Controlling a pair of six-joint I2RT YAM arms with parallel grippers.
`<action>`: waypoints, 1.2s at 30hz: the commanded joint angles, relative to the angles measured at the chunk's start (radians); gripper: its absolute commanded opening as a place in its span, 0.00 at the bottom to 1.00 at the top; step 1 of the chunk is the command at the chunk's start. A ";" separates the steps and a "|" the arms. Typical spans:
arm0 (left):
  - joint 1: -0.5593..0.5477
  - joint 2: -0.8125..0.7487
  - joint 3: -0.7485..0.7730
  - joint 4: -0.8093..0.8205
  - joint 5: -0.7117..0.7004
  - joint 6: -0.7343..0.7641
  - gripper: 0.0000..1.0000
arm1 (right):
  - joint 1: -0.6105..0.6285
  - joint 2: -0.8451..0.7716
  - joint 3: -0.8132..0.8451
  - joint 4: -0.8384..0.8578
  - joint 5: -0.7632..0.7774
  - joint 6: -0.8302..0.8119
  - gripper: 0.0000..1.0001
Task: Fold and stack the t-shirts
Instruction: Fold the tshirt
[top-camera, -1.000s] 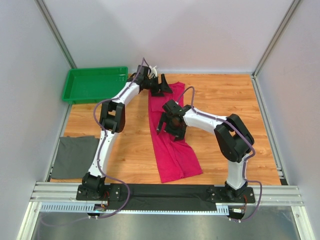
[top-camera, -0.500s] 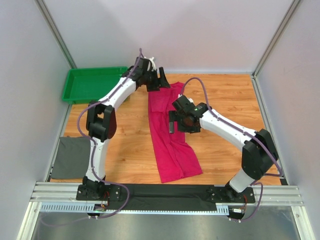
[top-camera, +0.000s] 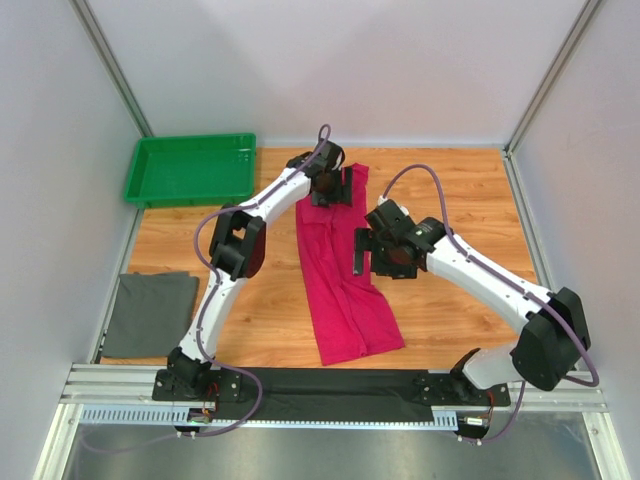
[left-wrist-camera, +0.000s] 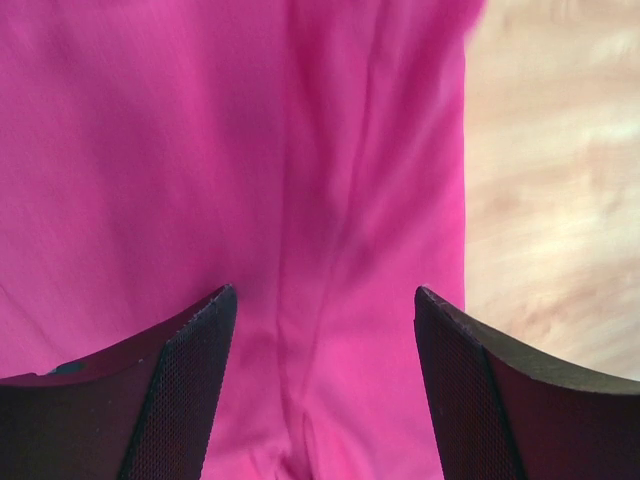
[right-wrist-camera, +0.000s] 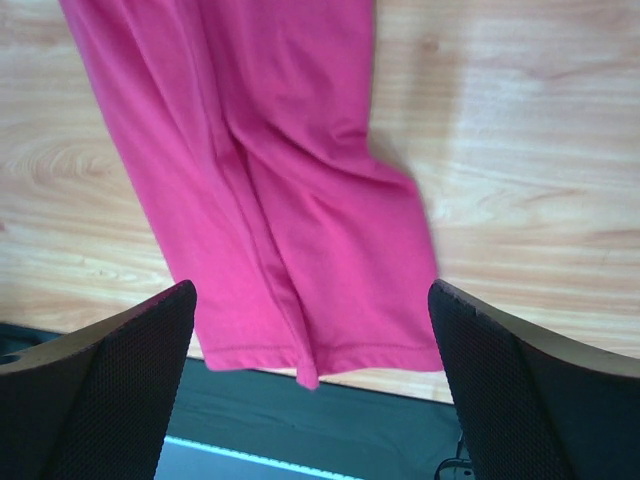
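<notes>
left gripper (left-wrist-camera: 322, 300): jaws apart, empty, shirt (left-wrist-camera: 200, 150) close beneath | right gripper (right-wrist-camera: 311, 288): jaws wide, empty, shirt hem below between fingers

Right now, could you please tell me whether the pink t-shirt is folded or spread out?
Partly folded. The t-shirt lies on the table as a long narrow strip with overlapping lengthwise layers, not yet folded across.
</notes>
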 joint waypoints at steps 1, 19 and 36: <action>0.040 0.146 0.122 -0.076 0.076 -0.021 0.78 | 0.034 -0.050 -0.045 0.061 -0.057 0.046 1.00; 0.046 0.148 0.134 0.203 0.231 -0.079 0.80 | 0.248 0.260 0.010 0.021 0.080 0.058 1.00; 0.106 0.266 0.174 0.312 0.319 -0.232 0.79 | 0.344 0.385 -0.069 0.095 -0.052 0.207 1.00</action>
